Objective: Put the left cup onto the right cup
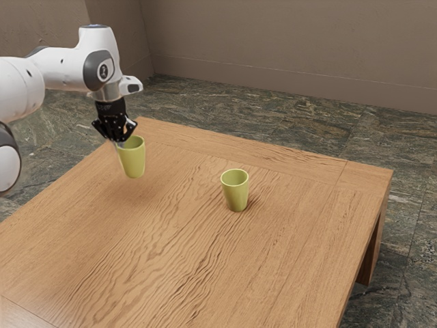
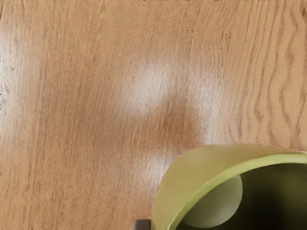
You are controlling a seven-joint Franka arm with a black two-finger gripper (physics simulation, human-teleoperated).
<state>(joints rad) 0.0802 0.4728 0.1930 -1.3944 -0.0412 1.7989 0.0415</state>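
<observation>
Where black fingers (image 1: 117,135) pinch its rim, the tapered green cup (image 1: 132,160) hangs tilted.

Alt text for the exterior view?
A robot arm holds a green cup by its rim in its jaws, near a wooden table's far corner at the exterior view's left. A second green cup stands upright mid-table, apart, toward the view's right.

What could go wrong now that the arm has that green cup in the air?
The gripper pinches the held green cup only by one side of its rim, and the cup hangs tilted, so it could slip or swing. Arriving tilted, it may knock over the standing green cup rather than settle onto it.
</observation>
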